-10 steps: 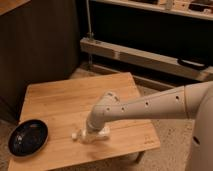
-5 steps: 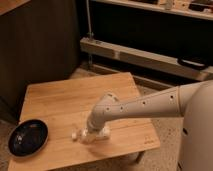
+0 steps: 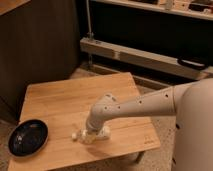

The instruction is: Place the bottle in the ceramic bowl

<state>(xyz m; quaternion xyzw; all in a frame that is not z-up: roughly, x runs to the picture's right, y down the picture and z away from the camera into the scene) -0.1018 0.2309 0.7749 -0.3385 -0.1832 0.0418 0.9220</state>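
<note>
1. Camera view: the gripper (image 3: 94,134) is seen low on the table (image 3: 65,100), jaws spread wide astride the lying bottle (image 3: 79,135); no grasp is confirmed.
2. The bottle is judged light, smooth and slightly squashable, best gripped mid-body; the ceramic bowl (image 3: 28,137) is set well apart.

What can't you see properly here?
All in the camera view:
- Bottle: mostly hidden by the gripper, which is down at the table right of the bowl; only its two ends show.
- Whether the bottle is gripped: the arm covers that.
- Bowl's inside: too dark to tell.
- Robot's body: cut off by the right edge.
</note>
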